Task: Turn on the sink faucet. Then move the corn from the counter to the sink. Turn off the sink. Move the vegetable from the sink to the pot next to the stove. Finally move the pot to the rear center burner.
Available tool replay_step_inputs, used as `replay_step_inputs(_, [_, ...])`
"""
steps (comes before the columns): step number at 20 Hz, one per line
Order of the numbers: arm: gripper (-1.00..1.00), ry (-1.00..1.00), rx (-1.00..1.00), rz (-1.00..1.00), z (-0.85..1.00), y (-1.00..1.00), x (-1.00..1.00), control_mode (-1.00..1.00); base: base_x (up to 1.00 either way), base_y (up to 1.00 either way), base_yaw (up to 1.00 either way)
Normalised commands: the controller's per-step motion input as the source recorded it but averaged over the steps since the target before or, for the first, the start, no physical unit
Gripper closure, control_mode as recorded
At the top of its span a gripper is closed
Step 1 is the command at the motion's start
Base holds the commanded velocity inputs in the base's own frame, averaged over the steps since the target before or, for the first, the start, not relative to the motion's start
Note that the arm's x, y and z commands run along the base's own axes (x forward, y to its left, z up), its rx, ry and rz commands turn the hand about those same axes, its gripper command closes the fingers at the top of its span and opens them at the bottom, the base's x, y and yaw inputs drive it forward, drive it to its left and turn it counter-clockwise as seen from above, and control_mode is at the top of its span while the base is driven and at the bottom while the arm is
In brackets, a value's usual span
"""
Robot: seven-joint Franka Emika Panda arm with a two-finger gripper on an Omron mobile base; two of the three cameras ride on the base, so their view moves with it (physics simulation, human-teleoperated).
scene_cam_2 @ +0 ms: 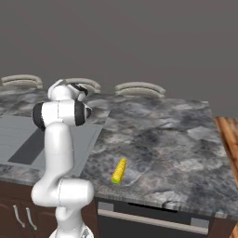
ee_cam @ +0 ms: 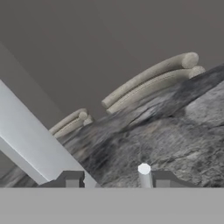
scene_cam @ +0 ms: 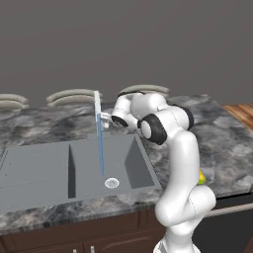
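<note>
The sink faucet point(scene_cam: 97, 105) stands upright behind the sink point(scene_cam: 39, 170), and a thin blue stream of water falls from it toward the drain ring point(scene_cam: 112, 182). My gripper point(scene_cam: 105, 120) is at the faucet's base, just right of the spout. In the hand view the gripper point(ee_cam: 116, 181) is open. The small lever handle point(ee_cam: 144, 172) stands between its fingertips, close to the right one, and the pale spout point(ee_cam: 26, 135) crosses on the left. The corn point(scene_cam_2: 118, 171) lies on the counter point(scene_cam_2: 162, 135) right of the sink, apart from the gripper; its tip point(scene_cam: 201, 178) peeks out behind my arm.
Curved beige chair backs point(scene_cam: 74, 96) line the counter's far edge. A dark appliance front with a silver handle point(scene_cam_2: 153, 218) sits under the counter below the corn. The counter ends at the right, with wooden floor point(scene_cam_2: 230, 139) beyond it.
</note>
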Motion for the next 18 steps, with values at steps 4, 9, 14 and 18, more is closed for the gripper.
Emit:
replay_step_inputs(4, [-1.00,0.00,0.00,0.00,0.00,-0.50,0.00,-1.00,0.00,0.00,0.00])
replay_step_inputs(9, [-1.00,0.00,0.00,0.00,0.00,-0.53,0.02,-1.00,0.00,0.00,0.00])
replay_step_inputs(14, [-1.00,0.00,0.03,0.00,0.00,-0.71,0.13,-1.00,0.00,0.00,0.00])
replay_step_inputs(18, [-1.00,0.00,0.02,0.01,0.00,-0.66,0.07,-1.00,0.00,0.00,0.00])
